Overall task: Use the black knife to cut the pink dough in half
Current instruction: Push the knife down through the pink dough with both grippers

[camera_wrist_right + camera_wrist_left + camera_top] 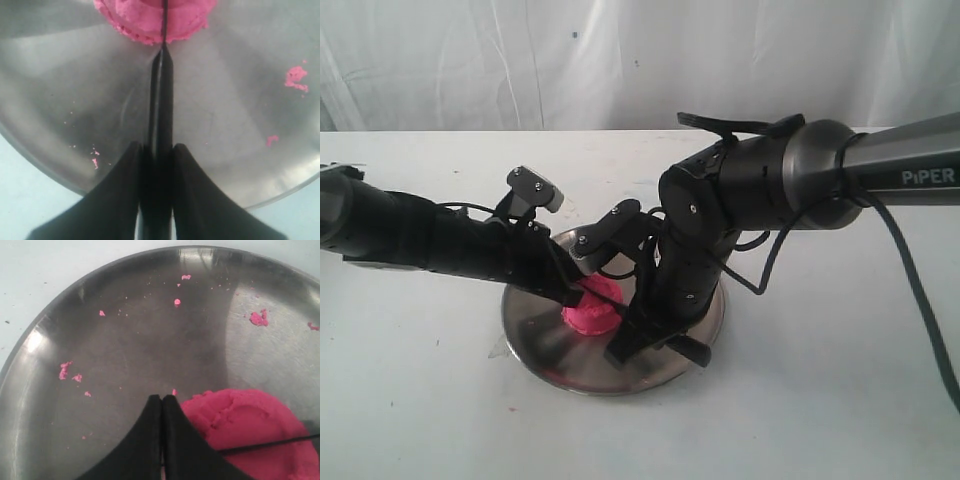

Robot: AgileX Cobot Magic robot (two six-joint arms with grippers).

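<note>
- Just below centre frame, the pink dough point(592, 316) sat on the steel plate point(535, 345).
- Right gripper point(157, 147) clamped the black knife point(161, 100), blade across the dough.
- Left gripper point(162, 399) was pinched closed, empty, beside it.

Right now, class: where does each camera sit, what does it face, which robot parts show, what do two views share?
Exterior: off the arms, overlooks steel plate; both arms show.
Left wrist: on left arm, faces pink dough; shut left end effector shows.
Right wrist: on right arm, faces black knife; right end effector shows.
Wrist views share dough, knife.
</note>
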